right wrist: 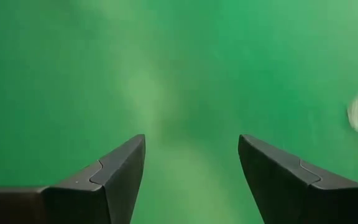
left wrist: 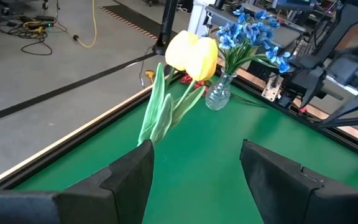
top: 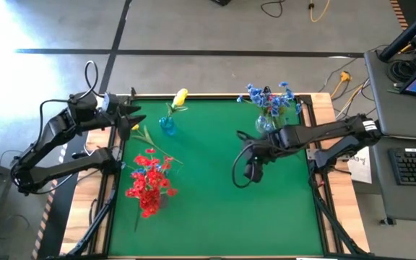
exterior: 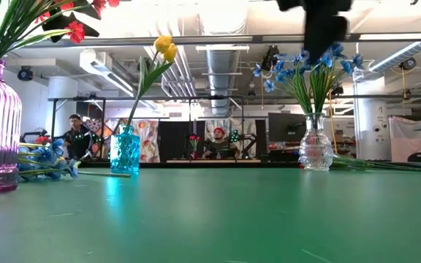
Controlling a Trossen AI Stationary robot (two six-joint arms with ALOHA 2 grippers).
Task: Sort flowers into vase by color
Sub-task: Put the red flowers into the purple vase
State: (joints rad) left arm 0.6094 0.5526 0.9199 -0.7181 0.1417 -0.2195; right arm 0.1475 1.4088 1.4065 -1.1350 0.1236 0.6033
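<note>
Green table (top: 215, 209) carries three vases (top: 167, 126) of flowers (top: 149, 180).

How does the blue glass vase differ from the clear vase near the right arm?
The blue vase is tinted, straight-sided glass; the clear vase is colourless and bulges at its base. The blue vase holds yellow flowers on a leaning stem; the clear vase holds a full spray of blue flowers. Both stand upright at the far side of the green mat.

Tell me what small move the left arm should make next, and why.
Probably lower the open left gripper toward the loose yellow flower on the green mat. It lies outside the small teal glass vase, which already holds yellow tulips.
</note>
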